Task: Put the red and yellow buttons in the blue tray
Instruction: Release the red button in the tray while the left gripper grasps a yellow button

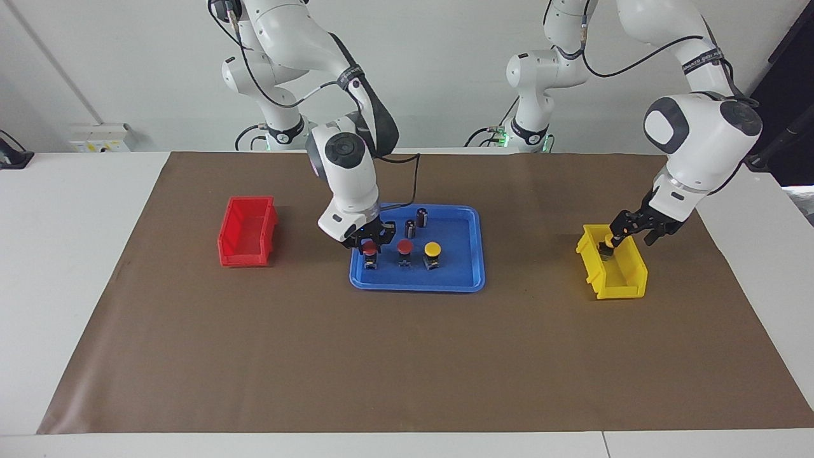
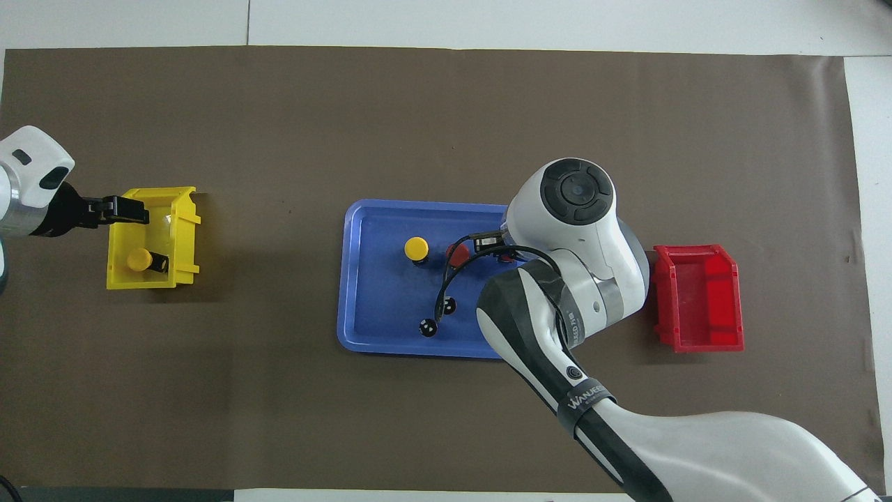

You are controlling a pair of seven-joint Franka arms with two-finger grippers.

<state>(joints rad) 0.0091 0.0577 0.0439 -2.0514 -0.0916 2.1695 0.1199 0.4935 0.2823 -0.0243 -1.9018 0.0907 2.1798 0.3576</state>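
Observation:
The blue tray [image 1: 416,285] [image 2: 352,279] lies mid-table. In it stand a red button [image 1: 404,247] [image 2: 456,254] and a yellow button [image 1: 432,249] [image 2: 417,247]. My right gripper [image 1: 370,238] is low over the tray, around a second red button [image 1: 369,248] that stands upright in line with the other two. In the overhead view my right wrist hides most of it. The other yellow button [image 1: 608,242] [image 2: 139,259] lies in the yellow bin [image 1: 620,280] [image 2: 181,237]. My left gripper [image 1: 629,240] [image 2: 129,209] is open, tilted down over that bin.
Two dark grey cylinders [image 1: 421,216] [image 2: 449,305] stand in the tray, nearer to the robots than the buttons. A small red bin [image 1: 248,230] [image 2: 699,298] sits toward the right arm's end of the table. A brown mat [image 1: 407,356] covers the table.

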